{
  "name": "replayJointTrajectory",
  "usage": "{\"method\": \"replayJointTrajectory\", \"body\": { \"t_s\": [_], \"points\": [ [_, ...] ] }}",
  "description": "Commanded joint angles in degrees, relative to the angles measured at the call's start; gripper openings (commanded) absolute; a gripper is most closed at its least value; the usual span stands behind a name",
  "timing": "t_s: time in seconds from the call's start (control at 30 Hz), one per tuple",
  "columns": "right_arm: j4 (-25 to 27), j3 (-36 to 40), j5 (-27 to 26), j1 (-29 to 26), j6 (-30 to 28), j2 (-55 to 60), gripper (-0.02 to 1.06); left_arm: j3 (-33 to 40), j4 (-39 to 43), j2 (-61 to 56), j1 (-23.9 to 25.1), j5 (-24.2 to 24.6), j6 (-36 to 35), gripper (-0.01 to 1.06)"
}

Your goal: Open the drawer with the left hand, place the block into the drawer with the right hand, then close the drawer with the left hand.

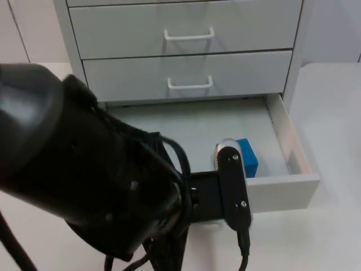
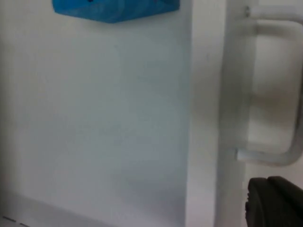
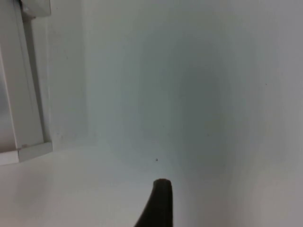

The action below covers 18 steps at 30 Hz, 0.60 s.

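Left arm point(image 1: 84, 180): the big black arm was closest to the camera and hid much of the white table point(image 1: 327, 237).
Left gripper point(image 2: 274, 201): its black tip sat right by the handle point(image 2: 279, 156) on the open drawer's front; its jaws were closed.
Drawer point(image 1: 293, 186): the bottom one was pulled out from the white cabinet point(image 1: 186, 45).
Block point(image 1: 247, 158): blue, lying inside the drawer, near the front wall.
Right gripper point(image 3: 158, 203): it waited over the white table, beside the cabinet; its jaws could not be told.
Room: pale walls behind the cabinet.
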Motion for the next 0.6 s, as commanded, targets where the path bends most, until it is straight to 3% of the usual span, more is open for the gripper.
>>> {"method": "replayJointTrajectory", "body": {
  "t_s": [0.0,0.13,0.3,0.4,0.57],
  "points": [
    [0.0,0.4,-0.4,-0.1,-0.2,-0.4,0.74,0.1,5.8,0.9,0.1,1.2,-6.1,0.0],
    [0.0,0.4,-0.4,-0.1,-0.2,-0.4,0.74,0.1,13.8,3.0,0.1,5.3,-14.0,0.0],
    [-0.1,0.4,-0.5,-0.1,-0.2,-0.4,0.74,0.1,20.3,4.2,1.8,7.2,-20.5,0.0],
    [-0.1,0.4,-0.6,-0.1,-0.2,-0.4,0.74,0.1,20.6,4.5,2.8,8.8,-24.1,0.0],
    [-0.1,0.4,-1.1,-0.1,-0.2,-0.4,0.74,-2.2,20.6,4.5,5.4,9.4,-24.1,0.0]
  ]
}}
